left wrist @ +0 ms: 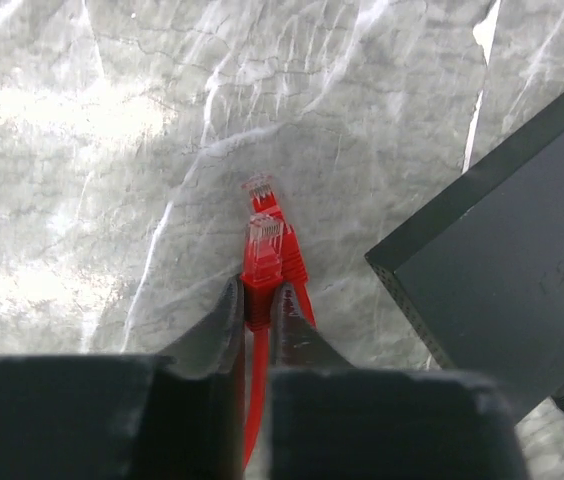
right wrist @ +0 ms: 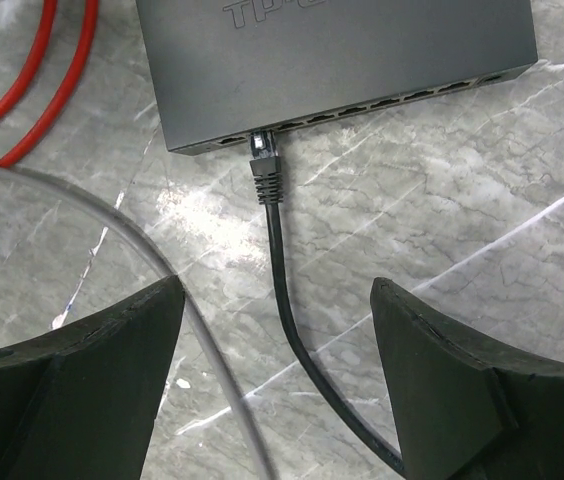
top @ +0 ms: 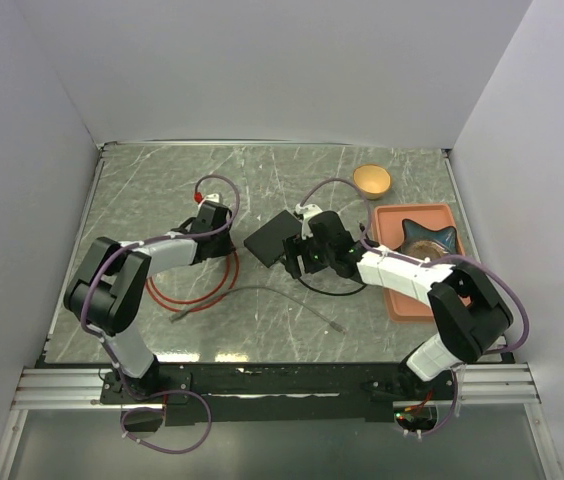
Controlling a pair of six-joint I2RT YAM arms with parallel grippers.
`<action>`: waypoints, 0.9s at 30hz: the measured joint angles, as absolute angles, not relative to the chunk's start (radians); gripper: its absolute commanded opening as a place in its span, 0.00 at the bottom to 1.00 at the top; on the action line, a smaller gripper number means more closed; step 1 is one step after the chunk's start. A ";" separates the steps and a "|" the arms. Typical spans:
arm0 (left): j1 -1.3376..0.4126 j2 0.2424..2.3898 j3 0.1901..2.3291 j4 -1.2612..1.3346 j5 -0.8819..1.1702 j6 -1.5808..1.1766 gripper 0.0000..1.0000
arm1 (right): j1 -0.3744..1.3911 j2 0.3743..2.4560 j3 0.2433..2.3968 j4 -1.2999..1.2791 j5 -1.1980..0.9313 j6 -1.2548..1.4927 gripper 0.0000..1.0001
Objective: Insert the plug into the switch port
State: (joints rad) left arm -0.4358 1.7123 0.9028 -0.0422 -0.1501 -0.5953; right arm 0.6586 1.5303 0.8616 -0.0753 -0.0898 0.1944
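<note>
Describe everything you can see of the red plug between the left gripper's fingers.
The red plug is a network-type connector: a clear plastic tip with fine contacts showing, on a glossy red boot that runs back into a thin red cable. The left gripper pinches the boot between its dark fingers, the tip pointing away from the wrist camera over the grey marbled table. A second red plug sits just behind it, overlapping; contact is unclear. The black switch lies apart on its right.

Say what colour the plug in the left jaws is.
The plug is red; see left wrist view.
</note>
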 measured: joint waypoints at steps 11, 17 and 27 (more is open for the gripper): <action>-0.464 1.420 0.839 -0.106 -0.268 -0.604 0.01 | 0.659 1.468 0.845 -0.084 -0.080 0.198 0.83; -0.570 0.900 0.768 -0.036 -0.350 -0.608 0.01 | 0.659 1.382 0.841 -0.093 -0.064 0.203 0.85; -0.573 0.669 0.675 0.135 -0.257 -0.703 0.01 | 0.659 1.122 0.827 -0.128 -0.072 0.215 0.99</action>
State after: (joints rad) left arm -0.5728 0.6685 0.6746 0.1349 -0.2573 -0.7029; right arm 0.6586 1.1221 0.8272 -0.1280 -0.0715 0.2150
